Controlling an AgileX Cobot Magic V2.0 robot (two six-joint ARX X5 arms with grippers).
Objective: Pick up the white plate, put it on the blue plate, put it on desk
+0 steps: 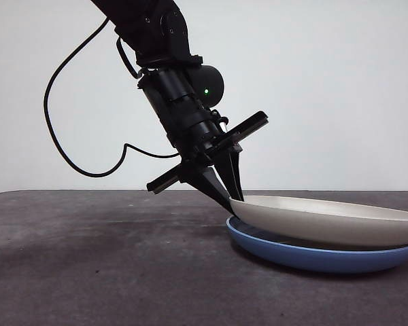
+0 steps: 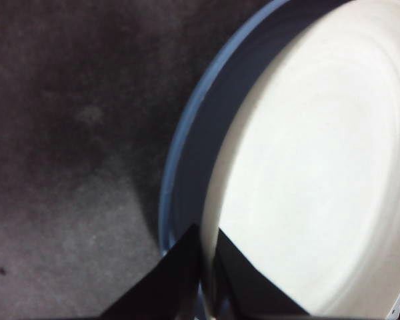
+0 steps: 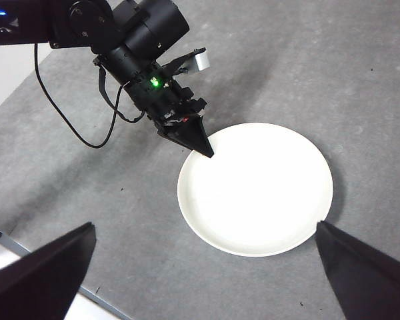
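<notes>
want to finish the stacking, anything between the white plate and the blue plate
Nothing visible. The left tool is shut on the white plate's rim, and that plate already lies tilted on the blue plate, lifted at the gripped edge.

The wide, glossy medium-blue plate (image 1: 313,258) was mostly covered in the front view; only its lower wall showed beneath the matte cream-white plate (image 1: 333,221), and both ran off the right edge. From the right wrist view the blue one was hidden entirely under the white. In the left wrist view the picture was soft, with the white plate cut at the top and right edges.
</notes>
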